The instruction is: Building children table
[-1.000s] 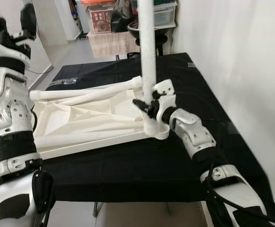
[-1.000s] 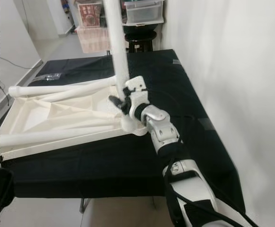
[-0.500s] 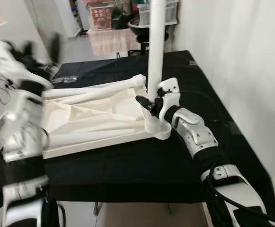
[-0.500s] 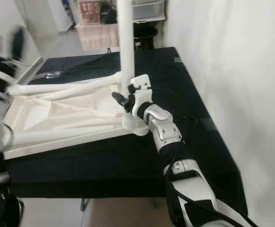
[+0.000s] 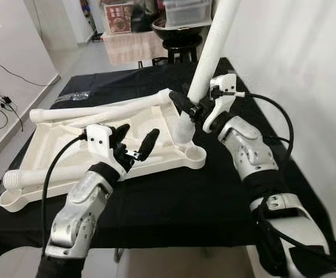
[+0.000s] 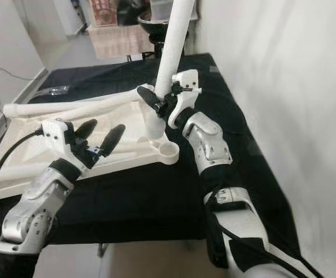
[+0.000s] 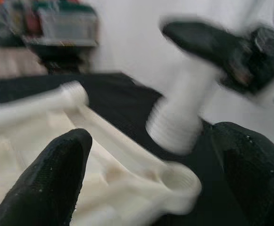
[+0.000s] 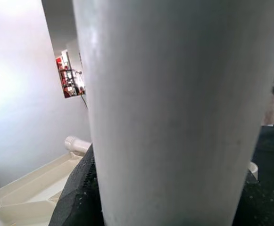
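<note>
Our right end effector (image 5: 192, 108) pinches a tilted white table leg (image 5: 211, 55) above the upturned white table (image 5: 69, 136) on the black tabletop (image 5: 173, 197); our left end effector (image 5: 134, 139), fingers spread, hovers nearby.

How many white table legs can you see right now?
4: one leg tilted in the right gripper, two lying along the tabletop's far edge, one along its near edge. More may be hidden.

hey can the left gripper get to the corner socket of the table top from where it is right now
Probably yes. The left gripper hovers open over the table top, and the corner socket lies just ahead, nothing between. The leg that the right gripper holds crowds it.
</note>
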Tool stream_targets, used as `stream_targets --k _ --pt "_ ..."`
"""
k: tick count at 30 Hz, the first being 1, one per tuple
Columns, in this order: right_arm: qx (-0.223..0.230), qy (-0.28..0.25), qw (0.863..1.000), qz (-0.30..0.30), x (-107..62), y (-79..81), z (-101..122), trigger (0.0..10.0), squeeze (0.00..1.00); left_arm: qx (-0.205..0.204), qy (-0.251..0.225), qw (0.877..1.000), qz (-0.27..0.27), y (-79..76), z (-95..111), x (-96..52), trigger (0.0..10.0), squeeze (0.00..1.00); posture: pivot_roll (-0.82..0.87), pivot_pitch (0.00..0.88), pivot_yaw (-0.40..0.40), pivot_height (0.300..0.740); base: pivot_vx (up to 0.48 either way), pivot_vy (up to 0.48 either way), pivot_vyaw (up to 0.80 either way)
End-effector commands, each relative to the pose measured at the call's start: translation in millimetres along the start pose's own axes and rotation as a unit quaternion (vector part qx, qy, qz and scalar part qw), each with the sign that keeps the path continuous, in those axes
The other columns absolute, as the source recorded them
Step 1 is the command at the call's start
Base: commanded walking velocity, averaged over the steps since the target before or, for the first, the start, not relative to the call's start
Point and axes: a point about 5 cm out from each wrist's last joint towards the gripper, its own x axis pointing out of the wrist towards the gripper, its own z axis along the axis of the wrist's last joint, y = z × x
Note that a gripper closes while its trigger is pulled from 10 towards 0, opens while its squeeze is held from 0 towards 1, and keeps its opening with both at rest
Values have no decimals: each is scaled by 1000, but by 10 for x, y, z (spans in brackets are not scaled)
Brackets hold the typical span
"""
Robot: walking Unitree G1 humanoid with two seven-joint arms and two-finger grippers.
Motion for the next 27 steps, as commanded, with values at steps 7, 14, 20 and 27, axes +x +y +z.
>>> stream_targets --k 7,14,20,27 --pt "-13 -57 988 140 68 131 274 10000 0 4 41 999 12 -252 -47 -195 10000 0 -6 296 116 740 0 0 0" --pt "-14 -37 969 246 11 127 351 10000 0 3 65 998 -6 -351 -31 -300 10000 0 34 357 133 740 0 0 0" --pt "-16 -25 961 276 -20 94 356 10000 0 4 78 997 -26 -431 -16 -362 10000 0 44 373 135 740 0 0 0" --pt "-27 -20 953 303 -62 19 422 10000 0 11 113 991 -72 -575 -13 -490 10000 0 65 396 145 740 0 0 0"
